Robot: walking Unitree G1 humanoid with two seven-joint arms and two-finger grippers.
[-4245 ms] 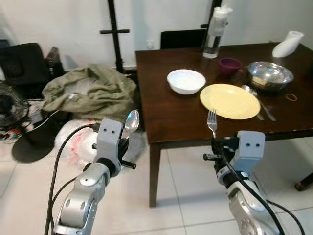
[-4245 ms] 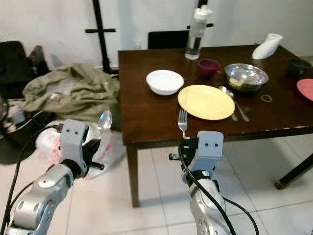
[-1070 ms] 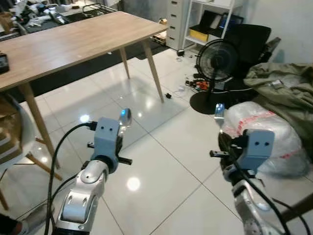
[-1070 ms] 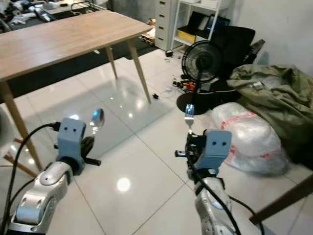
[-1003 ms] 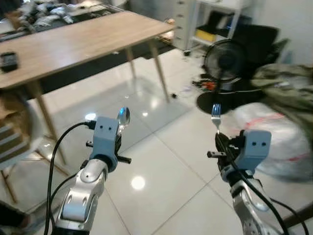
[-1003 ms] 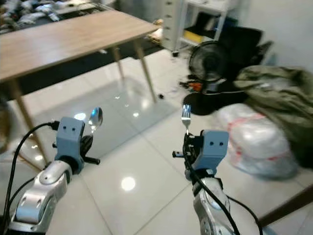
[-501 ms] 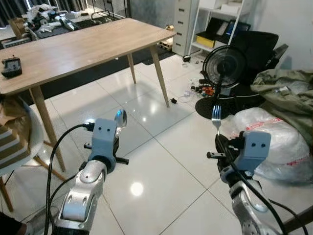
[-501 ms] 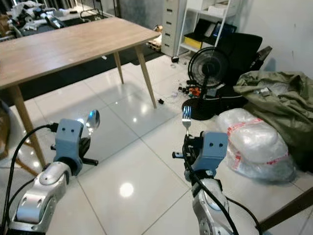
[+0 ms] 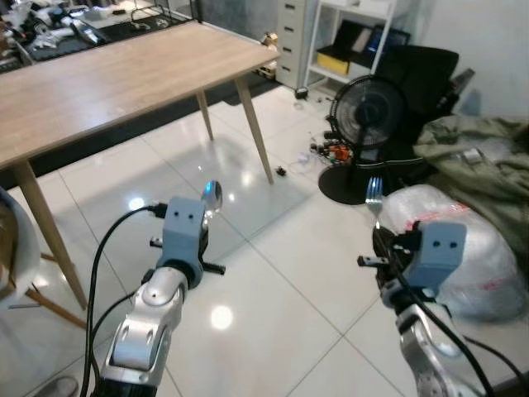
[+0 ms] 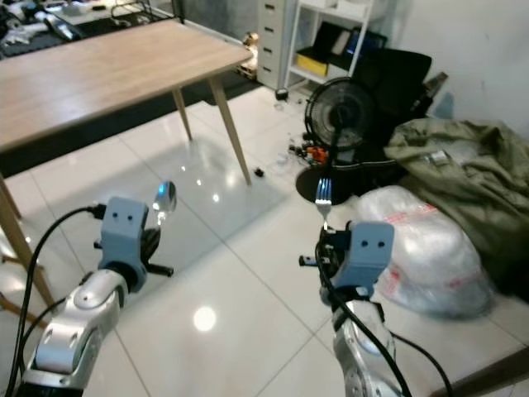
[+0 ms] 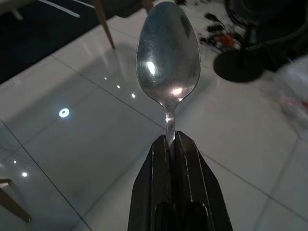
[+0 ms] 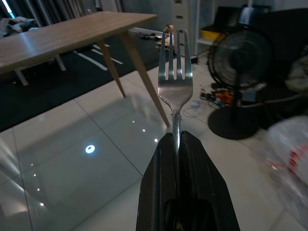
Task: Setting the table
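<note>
Spoon (image 11: 168, 72) sits nearly level in our left gripper (image 11: 172, 139), fingers pinched tight on the handle just behind the bowl — no gap between them in the left wrist view. From the head cam the spoon bowl shows above the blue-grey wrist housing on our left side, over the glossy white tile floor (image 9: 273, 273).

Fork (image 12: 175, 79) is level in our right gripper (image 12: 176, 139), tines forward, fingers closed flat against the handle w/ the neck and head sticking out beyond them. In the head view the fork shows above the right wrist housing, in front of the fan base.

Both arms are raised in front of us at abt the same height, well apart from each other, black cables trailing down from each wrist.

Surroundings: a light wooden table (image 9: 124, 74) w/ slanted legs is ahead on the left, some clutter at its far end — too blurred to identify. A black standing fan (image 9: 368, 112) is ahead to the right, small bits and cables lying on the floor near its base. Behind the fan is a black chair (image 9: 426, 70) and a white shelf unit (image 9: 355, 33) holding yellow and dark items. On the right, an olive-green cloth heap (image 9: 483, 157) lies beside a white plastic bag (image 9: 467, 248) w/ red markings.
</note>
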